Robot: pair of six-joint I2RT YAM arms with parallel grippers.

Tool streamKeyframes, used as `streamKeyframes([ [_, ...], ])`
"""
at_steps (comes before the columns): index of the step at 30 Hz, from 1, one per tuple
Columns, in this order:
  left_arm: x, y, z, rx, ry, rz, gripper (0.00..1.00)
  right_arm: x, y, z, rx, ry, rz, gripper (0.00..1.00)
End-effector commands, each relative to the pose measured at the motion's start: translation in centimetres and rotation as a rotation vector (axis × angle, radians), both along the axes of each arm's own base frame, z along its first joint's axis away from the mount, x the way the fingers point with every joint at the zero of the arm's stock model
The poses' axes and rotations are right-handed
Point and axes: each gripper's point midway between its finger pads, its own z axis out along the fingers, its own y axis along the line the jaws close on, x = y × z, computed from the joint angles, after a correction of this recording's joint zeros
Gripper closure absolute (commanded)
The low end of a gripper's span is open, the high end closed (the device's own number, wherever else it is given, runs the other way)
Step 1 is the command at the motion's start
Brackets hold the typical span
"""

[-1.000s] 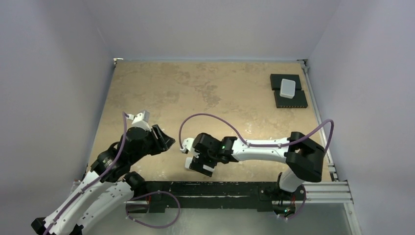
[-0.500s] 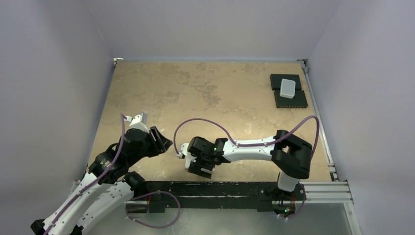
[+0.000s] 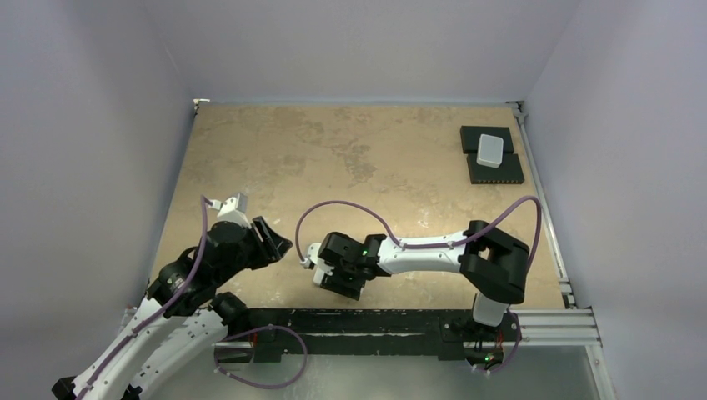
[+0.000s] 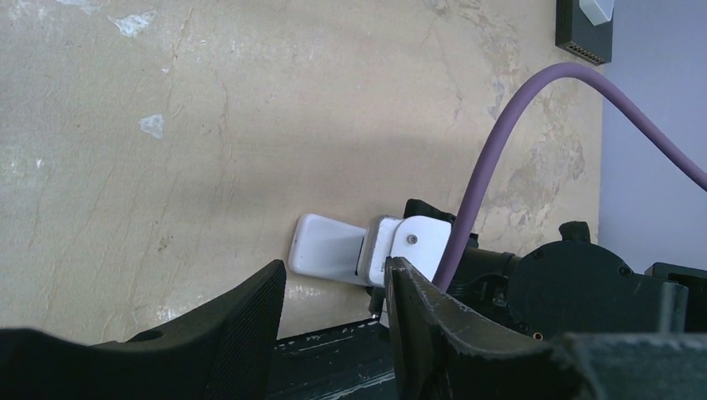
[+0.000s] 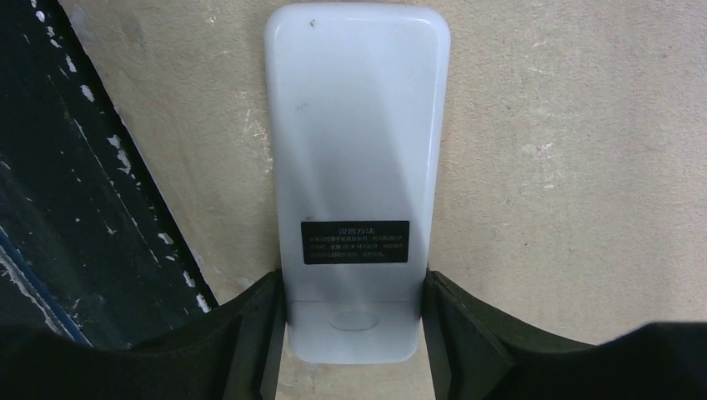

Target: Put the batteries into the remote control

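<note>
**Remote control [image 5: 357,167]: back up, by the near table edge, in the right jaws**

Right wrist view. The white remote control lies back upward on the tan table [image 5: 584,167]. The right jaws are clenched against its two long sides, at the end nearest the camera. A black label [image 5: 355,242] across the back carries a few lines of white writing, too small to read. Below it are a seam and an oval thumb dent [image 5: 354,320]. The black strip [image 5: 75,217] along the table's near edge runs just beside one long side. There is bare table on the other side and past the far end.

Left wrist view. The left jaws are released, with a gap between them and nothing in it. The remote control lies beyond them, beside the black strip. A purple cable [image 4: 517,125] arches above it. Wide bare table lies farther out.

Top view. The right arm [image 3: 417,248] reaches low along the near edge toward the left arm [image 3: 217,250]. A white box [image 3: 491,150] on black pads [image 3: 492,171] sits near the far right corner, well apart.
</note>
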Motion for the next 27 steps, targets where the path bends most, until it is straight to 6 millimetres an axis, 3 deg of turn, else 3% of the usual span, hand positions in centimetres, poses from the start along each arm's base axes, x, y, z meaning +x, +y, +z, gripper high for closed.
streamKeyframes([
  [1, 0.1, 0.1, 0.9, -0.025, -0.018, 0.017, 0.53, 0.0, 0.9, 2.0, 0.073, 0.0, -0.04, 0.6],
  [4, 0.0, 0.0, 0.4, -0.031, -0.004, 0.018, 0.52, 0.1, 1.2, 3.8, 0.134, -0.017, -0.056, 0.66],
  [13, 0.2, -1.9, 0.4, -0.085, -0.023, -0.053, 0.51, -1.2, 1.0, 7.7, 0.308, 0.042, -0.138, 0.67],
  [19, 0.6, -3.9, 1.6, -0.106, -0.073, -0.162, 0.4, -2.5, 0.2, 9.2, 0.403, 0.13, -0.182, 0.67],
  [27, 0.3, -6.2, 3.9, -0.182, -0.165, -0.298, 0.27, -3.9, -0.2, 14.0, 0.678, 0.29, -0.185, 0.67],
])
